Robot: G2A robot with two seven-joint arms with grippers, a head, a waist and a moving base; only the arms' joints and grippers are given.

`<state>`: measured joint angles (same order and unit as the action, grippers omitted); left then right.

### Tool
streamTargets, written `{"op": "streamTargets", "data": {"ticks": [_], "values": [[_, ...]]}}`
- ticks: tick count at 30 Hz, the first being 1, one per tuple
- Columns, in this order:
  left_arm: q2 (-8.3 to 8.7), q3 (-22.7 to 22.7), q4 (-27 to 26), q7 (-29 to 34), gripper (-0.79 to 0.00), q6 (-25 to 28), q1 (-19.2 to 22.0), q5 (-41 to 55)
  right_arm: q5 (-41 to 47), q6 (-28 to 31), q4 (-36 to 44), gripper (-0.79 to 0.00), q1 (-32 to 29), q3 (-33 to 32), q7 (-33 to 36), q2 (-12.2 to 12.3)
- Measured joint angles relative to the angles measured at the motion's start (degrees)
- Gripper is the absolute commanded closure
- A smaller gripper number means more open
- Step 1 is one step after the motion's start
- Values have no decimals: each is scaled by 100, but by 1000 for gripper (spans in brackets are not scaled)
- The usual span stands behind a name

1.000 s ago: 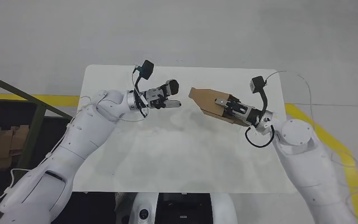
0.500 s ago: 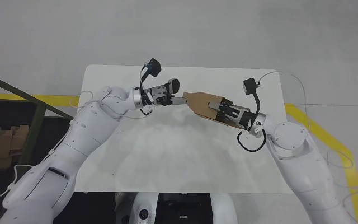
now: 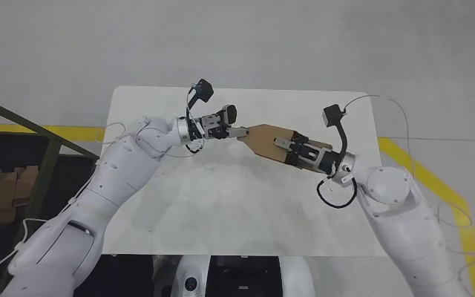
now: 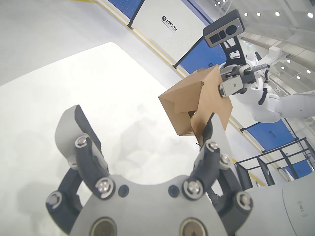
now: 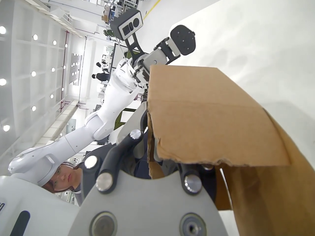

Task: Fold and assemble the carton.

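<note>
Hold the carton (image 3: pixel 267 139) tight with the right gripper (image 3: pixel 295 143), clamped on the end of the brown card nearest its own arm. Lifted off the table (image 3: pixel 185 215), over the far half, lying sideways between the two arms. Half folded, with the end toward the left arm open and not yet tucked in.

Look at the left gripper (image 3: pixel 233 122): spread wide, touching a loose flap (image 4: pixel 195 124) at that open end with one finger (image 4: pixel 217 130), with the other finger out in the air, away from the card. Push that flap in slowly with the flat of the touching finger. Push straight along the carton toward the right gripper to stop any twist. Go soft with thin card, easy to bend and tear. Watch the ragged torn edge (image 5: pixel 209 160) close to the right gripper and put no pull on it.

Lots of bare table below and on both sides, so plenty of room to swing low or wide. Very little room between the two grippers, though. Mind the camera posts (image 3: pixel 332 115) sticking up from both wrists. Stay well inside the table's far edge.
</note>
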<state>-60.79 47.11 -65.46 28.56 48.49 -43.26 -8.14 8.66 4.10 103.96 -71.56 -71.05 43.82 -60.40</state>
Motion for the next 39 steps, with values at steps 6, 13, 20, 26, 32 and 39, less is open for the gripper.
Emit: {"op": "streamTargets", "data": {"ticks": [6, 13, 20, 26, 32, 39], "values": [[-61, -65, 37, 108, -785, 42, 9, 109, 129, 66, 2, 0, 39, 49, 97, -13], [-138, -156, 57, 294, -785, 297, 43, 435, 365, 166, -77, 0, 91, 63, 163, -30], [-143, -67, 135, 358, -785, 486, 16, 637, 590, 274, -114, 0, 47, -16, 212, -30], [-138, 23, 82, 312, -785, 646, -65, 672, 740, 329, -123, 0, 43, -46, 255, -33], [-190, -70, 30, 380, -785, 609, -109, 740, 877, 387, -96, 0, 74, -48, 324, -41], [-245, -111, 76, 403, -785, 687, -75, 811, 942, 409, -84, 0, 82, -62, 349, -45]]}}
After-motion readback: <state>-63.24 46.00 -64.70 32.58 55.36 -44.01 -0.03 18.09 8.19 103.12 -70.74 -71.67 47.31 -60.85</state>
